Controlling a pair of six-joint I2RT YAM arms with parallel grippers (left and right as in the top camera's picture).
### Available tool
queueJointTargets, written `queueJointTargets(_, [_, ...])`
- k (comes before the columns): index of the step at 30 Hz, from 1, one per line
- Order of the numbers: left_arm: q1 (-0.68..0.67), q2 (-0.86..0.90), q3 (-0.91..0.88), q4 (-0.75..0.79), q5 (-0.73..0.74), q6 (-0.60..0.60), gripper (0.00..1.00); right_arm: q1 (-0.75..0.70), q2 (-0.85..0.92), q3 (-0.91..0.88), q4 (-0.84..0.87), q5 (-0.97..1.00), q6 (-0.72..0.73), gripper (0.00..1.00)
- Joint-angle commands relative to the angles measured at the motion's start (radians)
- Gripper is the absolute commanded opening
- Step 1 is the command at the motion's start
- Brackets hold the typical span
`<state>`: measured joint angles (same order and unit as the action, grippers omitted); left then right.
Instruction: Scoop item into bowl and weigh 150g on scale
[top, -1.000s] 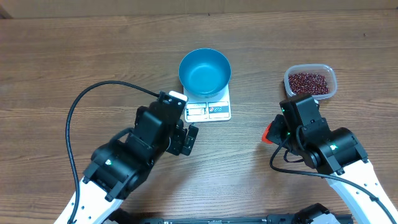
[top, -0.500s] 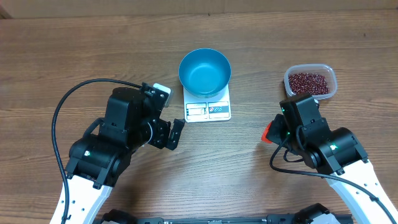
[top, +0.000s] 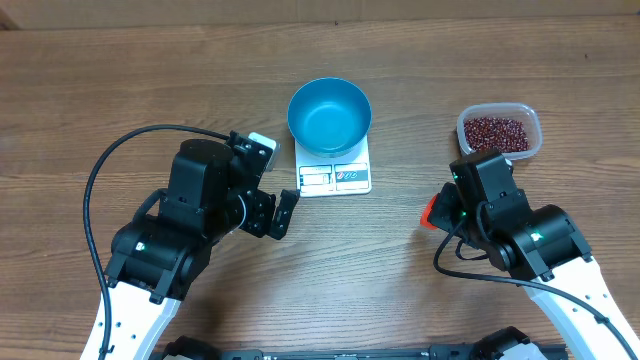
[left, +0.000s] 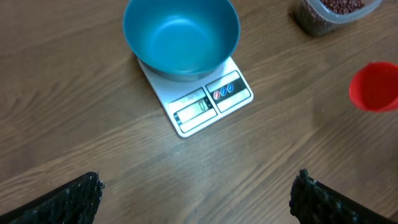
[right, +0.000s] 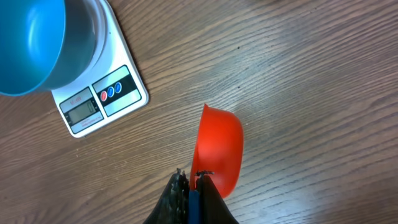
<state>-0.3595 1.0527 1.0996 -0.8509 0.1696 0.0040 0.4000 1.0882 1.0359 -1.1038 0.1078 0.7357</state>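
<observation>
A bright blue bowl sits on a small white scale at the middle of a wooden surface. The bowl covers the scale's far part and leaves the display panel bare along the near edge. The bowl's smooth inside shows only blue, and the figures on the display are too small to read.

Well to the right stands a clear plastic container with rounded corners, holding a loose heap of small dark red beans.

On the near side of that container, the right gripper is clamped tight on the thin handle of a red scoop. The scoop's cup is tipped on its side with its rounded back toward the wrist camera, so what it carries cannot be told. Seen from overhead, the scoop is between scale and container, closer to the robot than either and apart from both. It is held clear of the wood.

The left gripper hangs to the left of the scale, near its front corner, with jaws spread wide and nothing between them. In its wrist view the two dark fingertips stand at the bottom corners, with bowl and scale ahead between them
</observation>
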Motion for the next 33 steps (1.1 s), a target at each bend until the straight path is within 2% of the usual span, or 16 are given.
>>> queueJointTargets(1, [0.000, -0.013, -0.004, 0.020, -0.023, 0.019, 1.00, -0.003, -0.016, 0.031, 0.010, -0.005, -0.003, 0.04])
queueJointTargets(19, [-0.021, -0.013, -0.004, 0.018, -0.047, 0.018, 0.99, -0.003, -0.016, 0.031, 0.026, -0.019, -0.003, 0.04])
queueJointTargets(26, [-0.091, -0.013, -0.004, 0.018, -0.157, -0.007, 1.00, -0.003, -0.016, 0.031, 0.028, -0.020, -0.003, 0.04])
queueJointTargets(33, [-0.099, -0.012, -0.004, 0.022, -0.156, -0.008, 1.00, -0.003, -0.016, 0.031, 0.024, -0.020, -0.003, 0.04])
